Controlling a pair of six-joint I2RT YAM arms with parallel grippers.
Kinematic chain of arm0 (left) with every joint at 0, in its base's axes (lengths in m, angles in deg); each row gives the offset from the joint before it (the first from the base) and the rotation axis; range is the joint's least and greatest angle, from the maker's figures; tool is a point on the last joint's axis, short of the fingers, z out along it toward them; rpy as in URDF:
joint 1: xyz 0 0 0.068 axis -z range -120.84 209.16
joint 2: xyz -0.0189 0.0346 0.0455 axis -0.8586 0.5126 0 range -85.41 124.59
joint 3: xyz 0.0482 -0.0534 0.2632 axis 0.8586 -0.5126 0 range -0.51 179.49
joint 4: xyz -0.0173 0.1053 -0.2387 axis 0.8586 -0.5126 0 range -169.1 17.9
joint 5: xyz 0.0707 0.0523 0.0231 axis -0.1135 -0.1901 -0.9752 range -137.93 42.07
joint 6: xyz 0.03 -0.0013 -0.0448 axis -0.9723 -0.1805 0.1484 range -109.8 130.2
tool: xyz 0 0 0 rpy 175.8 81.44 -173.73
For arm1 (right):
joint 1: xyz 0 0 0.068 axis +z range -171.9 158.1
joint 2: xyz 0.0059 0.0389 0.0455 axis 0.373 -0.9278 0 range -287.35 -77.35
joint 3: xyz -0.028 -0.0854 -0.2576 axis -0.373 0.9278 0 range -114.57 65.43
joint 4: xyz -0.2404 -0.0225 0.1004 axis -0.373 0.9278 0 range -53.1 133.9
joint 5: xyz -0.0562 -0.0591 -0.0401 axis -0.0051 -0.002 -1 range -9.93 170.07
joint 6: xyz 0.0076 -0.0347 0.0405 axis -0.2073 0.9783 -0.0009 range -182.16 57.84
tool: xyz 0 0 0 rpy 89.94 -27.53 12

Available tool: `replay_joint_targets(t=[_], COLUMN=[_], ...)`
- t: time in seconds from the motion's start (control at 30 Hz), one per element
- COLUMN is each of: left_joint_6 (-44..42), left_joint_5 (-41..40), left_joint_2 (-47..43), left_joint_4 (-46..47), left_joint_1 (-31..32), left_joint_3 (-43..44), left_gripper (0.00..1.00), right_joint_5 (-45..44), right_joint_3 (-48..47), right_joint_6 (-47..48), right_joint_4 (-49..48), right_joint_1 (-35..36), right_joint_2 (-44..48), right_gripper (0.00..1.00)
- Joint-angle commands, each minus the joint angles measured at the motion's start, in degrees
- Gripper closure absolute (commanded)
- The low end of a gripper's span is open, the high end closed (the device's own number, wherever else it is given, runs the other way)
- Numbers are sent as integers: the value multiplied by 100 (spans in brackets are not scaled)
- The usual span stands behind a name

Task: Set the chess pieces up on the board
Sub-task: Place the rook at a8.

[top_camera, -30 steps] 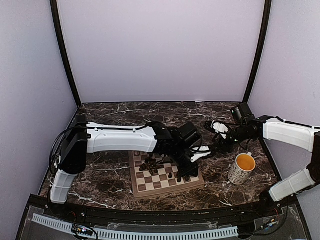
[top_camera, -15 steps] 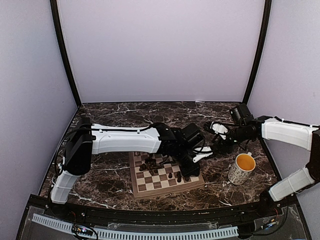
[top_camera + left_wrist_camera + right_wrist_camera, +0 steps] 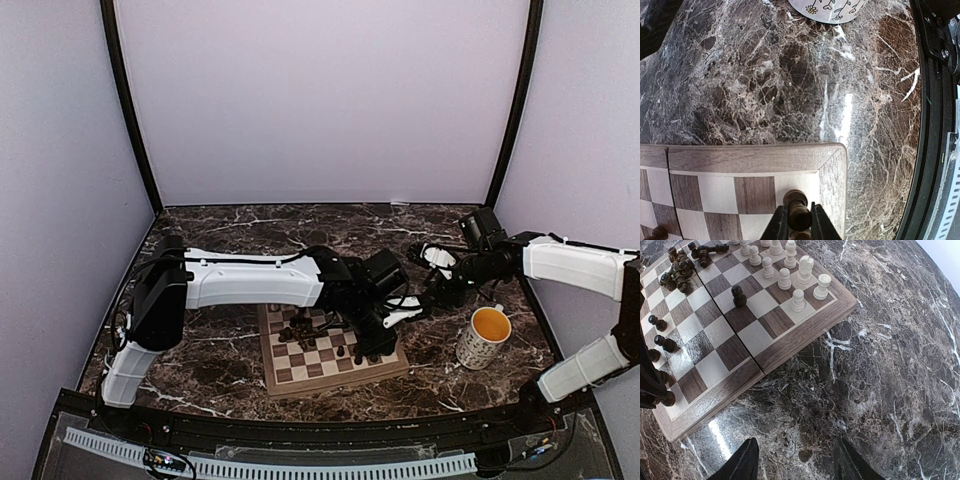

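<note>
A dark piece point(image 3: 796, 202) is gripped upright between the narrowly set fingers of the left gripper point(image 3: 798, 220). It is positioned over the corner square of the board point(image 3: 755, 157), just inside the plain wood border. Whether its base touches the square cannot be told. The hold is taken near the top, apparently so that the piece can be set down flat. The right gripper point(image 3: 796, 450) is held wide and empty above the marble table point(image 3: 880, 365), just beside the board's edge and presumably out of the left arm's way. Pale pieces point(image 3: 790, 270) are seen standing at one end, while a heap of dark pieces point(image 3: 677, 270) lies tumbled on the squares, so most of the sorting is judged undone. A mug point(image 3: 485, 338) stands off to the right.
</note>
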Motion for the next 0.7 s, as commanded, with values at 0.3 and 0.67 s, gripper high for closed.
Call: replay_joint_targets(t=[0.3,0.67], left_joint_6=[-42,5], left_joint_5=[118,193], left_joint_2=[66,91], left_joint_4=[-76,-60], left_joint_1=[19,19], left_joint_3=[93,90], left_gripper=[81,82], right_joint_5=[19,10], right_joint_3=[-3,6], right_joint_6=[23,27], right_joint_4=[-85,-83], right_joint_1=[0,2], right_joint_2=[-31,-22], right_gripper=[47,47])
